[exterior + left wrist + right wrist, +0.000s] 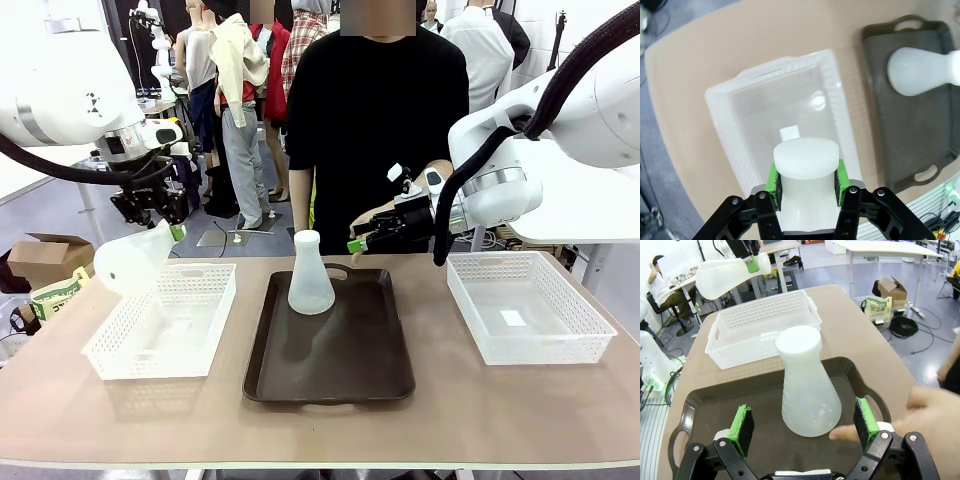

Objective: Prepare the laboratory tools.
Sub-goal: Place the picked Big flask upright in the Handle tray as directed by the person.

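Observation:
One translucent white conical flask (pixel 130 262) hangs tilted over the far left corner of the left white basket (pixel 165 325), base pointing down and left. My left gripper (pixel 175 233) is shut on its neck; in the left wrist view the neck (pixel 805 165) sits between the green pads (pixel 772 182). The other flask (pixel 310 272) stands upright at the far end of the dark brown tray (pixel 330 360). My right gripper (pixel 360 242) hovers open over the right side of that tray. In the right wrist view, this flask (pixel 807 385) stands ahead of the right gripper's (pixel 804 420) spread fingers, untouched by them.
A person stands at the far side; a hand (pixel 935 425) reaches in beside my right gripper, one finger near the upright flask's base. A second white basket (pixel 530 310) sits on the table's right. Bare tabletop (pixel 320 430) lies in front of the tray.

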Controlling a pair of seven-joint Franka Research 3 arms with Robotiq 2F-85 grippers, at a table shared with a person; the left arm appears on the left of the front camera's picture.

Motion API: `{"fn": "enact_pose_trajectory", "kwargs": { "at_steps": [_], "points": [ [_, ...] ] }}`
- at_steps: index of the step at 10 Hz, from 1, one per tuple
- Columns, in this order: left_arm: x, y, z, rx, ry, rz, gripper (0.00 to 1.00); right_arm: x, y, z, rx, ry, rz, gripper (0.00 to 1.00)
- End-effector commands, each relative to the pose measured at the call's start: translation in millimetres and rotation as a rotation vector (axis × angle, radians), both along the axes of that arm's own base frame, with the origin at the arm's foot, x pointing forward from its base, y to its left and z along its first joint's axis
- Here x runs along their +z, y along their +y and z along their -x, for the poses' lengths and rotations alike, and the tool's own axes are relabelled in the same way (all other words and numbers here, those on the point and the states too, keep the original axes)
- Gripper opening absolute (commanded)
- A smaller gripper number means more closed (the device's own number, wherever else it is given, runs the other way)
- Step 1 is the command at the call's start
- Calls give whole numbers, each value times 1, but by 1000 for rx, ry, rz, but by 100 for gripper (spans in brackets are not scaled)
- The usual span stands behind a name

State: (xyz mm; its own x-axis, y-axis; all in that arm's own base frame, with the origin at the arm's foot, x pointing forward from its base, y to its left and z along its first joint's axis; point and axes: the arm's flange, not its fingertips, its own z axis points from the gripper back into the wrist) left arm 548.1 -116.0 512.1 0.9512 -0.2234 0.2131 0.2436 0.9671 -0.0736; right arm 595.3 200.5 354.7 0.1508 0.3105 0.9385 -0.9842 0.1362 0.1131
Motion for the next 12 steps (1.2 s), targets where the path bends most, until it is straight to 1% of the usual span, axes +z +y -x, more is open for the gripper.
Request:
{"fn": "enact_pose_trajectory", "kwargs": {
  "at_steps": [1, 2, 3, 4, 5, 6, 7, 8, 10, 11, 12],
  "points": [
    [14, 2, 15, -279, -132, 268, 0, -1, 2, -2, 1, -5, 3, 100],
    [28, 9, 21, -346, -258, 386, 0, -1, 2, -2, 1, -5, 3, 100],
    [39, 16, 22, -414, -354, 496, 0, -1, 2, -2, 1, -5, 3, 100],
    [44, 20, 26, -549, -460, 499, 0, -1, 2, -2, 1, -5, 3, 100],
    [48, 18, 33, -700, -545, 632, 0, -1, 2, -2, 1, -5, 3, 100],
    [50, 15, 38, -790, -664, 732, 0, -1, 2, -2, 1, -5, 3, 100],
    [51, 12, 43, -844, -744, 834, 0, -1, 2, -2, 1, -5, 3, 100],
    [50, 8, 49, -759, -824, 807, 0, -1, 2, -2, 1, -5, 3, 100],
    [51, -1, 57, -515, -982, 660, 0, -1, 2, -2, 1, -5, 3, 100],
    [50, -2, 54, -309, -976, 618, 0, -1, 2, -2, 1, -5, 3, 100],
    [61, 4, 47, -611, -917, 710, 0, -1, 2, -2, 1, -5, 3, 100]
  ]
}}
